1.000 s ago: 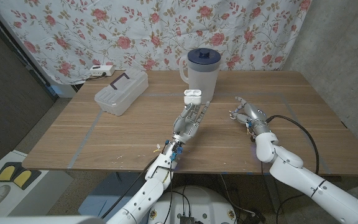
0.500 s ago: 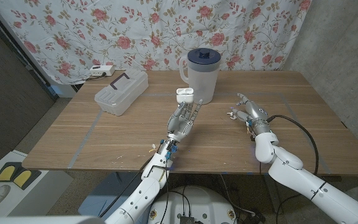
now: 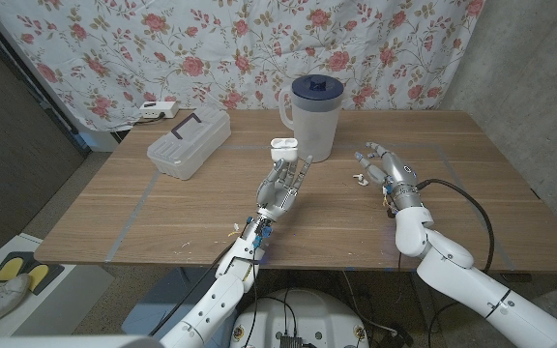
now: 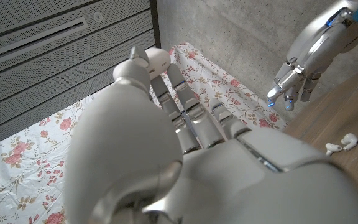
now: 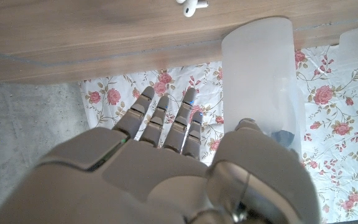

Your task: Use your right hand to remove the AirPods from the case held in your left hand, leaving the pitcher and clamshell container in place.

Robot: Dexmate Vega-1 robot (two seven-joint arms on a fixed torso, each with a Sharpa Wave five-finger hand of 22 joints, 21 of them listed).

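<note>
On a wooden table [image 3: 162,208] with fine straight grain, matte and light brown: one pitcher [image 3: 309,116] of frosted, half-clear plastic, round in form, with a dark blue lid and a handle on the side; one clamshell container [image 3: 189,142] of cloudy plastic, long and box-shaped with rounded corners, a dark angled mark on its lid. Both upright and well apart from each other.

Above the table, near the pitcher's base: one small white case [image 3: 283,148], smooth and glossy, rounded, lid open, held up at the fingertips of the left hand [image 3: 281,186]. Left hand of grey-silver metal segments, fingers raised and spread apart under the case. In the left wrist view only a round white part of the case [image 4: 157,61] seen past the fingers.

On the bare wood just beside the right hand [image 3: 384,169]: AirPods [image 3: 361,177], small, white, glossy, with short stems. Two pieces counted in the left wrist view [image 4: 342,144], lying close together. Right hand holding nothing, fingers apart and stretched, close above the table.

Behind the table: one cloth [image 3: 124,48] with red roses on white, soft and slightly wrinkled.
</note>
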